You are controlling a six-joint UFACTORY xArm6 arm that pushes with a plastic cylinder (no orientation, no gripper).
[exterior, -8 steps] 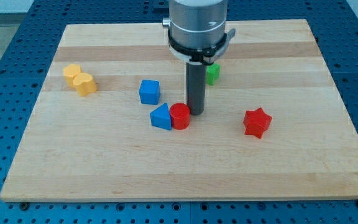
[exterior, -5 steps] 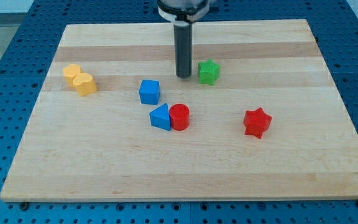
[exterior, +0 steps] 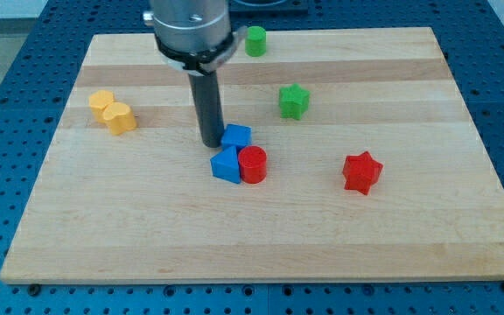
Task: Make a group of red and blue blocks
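Observation:
My tip (exterior: 211, 143) rests on the board, touching the left side of a blue cube (exterior: 236, 136). The blue cube sits just above a blue triangular block (exterior: 226, 164) and a red cylinder (exterior: 253, 164), which touch each other; all three form a tight cluster near the board's middle. A red star block (exterior: 361, 171) lies apart at the view's right of the cluster.
A green star block (exterior: 293, 101) lies above and right of the cluster. A green cylinder (exterior: 255, 40) stands near the board's top edge. Two yellow blocks (exterior: 113, 111) sit together at the view's left. The wooden board (exterior: 261, 236) lies on a blue perforated table.
My tip moved away from beside the red cylinder, then came round to the blue cube's left and pushed the cube right and down against the blue triangle and red cylinder.

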